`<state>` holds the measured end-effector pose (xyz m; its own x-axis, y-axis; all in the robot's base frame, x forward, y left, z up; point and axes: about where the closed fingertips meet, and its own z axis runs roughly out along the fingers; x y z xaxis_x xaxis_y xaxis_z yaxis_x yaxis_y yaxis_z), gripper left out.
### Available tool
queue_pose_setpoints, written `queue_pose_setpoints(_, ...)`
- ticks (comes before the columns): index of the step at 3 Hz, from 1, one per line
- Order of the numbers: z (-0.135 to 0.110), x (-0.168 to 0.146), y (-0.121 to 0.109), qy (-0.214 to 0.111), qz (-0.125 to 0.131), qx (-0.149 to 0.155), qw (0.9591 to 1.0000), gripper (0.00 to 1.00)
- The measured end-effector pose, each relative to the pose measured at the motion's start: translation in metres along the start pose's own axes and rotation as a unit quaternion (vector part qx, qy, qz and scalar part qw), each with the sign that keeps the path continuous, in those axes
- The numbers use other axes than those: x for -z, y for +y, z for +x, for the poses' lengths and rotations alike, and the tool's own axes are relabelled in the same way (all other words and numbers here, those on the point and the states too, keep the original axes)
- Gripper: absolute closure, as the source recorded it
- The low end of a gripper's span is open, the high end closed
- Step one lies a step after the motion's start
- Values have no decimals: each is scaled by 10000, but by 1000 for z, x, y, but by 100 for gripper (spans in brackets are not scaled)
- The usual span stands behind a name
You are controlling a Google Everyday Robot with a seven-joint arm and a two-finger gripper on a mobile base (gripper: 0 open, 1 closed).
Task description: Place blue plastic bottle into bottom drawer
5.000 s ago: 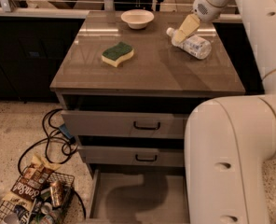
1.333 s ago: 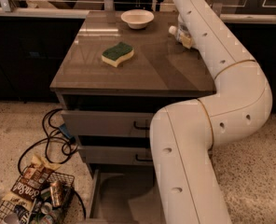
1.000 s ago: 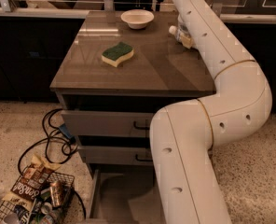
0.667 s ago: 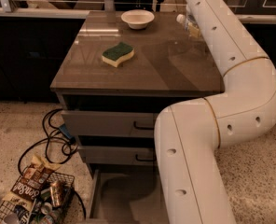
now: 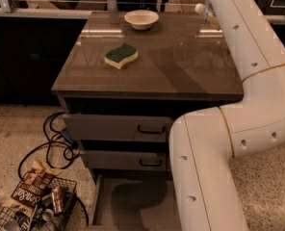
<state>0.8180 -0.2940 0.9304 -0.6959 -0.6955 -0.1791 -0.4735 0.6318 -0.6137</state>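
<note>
The blue plastic bottle (image 5: 201, 8) shows only its white cap and a little of its body at the far right corner of the cabinet top (image 5: 171, 66), poking out leftward from behind the arm (image 5: 248, 47). The gripper (image 5: 212, 19) sits just right of it, mostly hidden, so whether it grips the bottle cannot be told. The bottom drawer (image 5: 154, 215) stands open, near and low, so the carry likely runs nearward, left and down.
</note>
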Motion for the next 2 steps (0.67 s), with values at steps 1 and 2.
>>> queue_pose_setpoints(1, 54, -46, 35, 778, -103, 43, 9969, 100)
queue_pose_setpoints(2, 36, -57, 36, 543, 54, 149, 9984, 100)
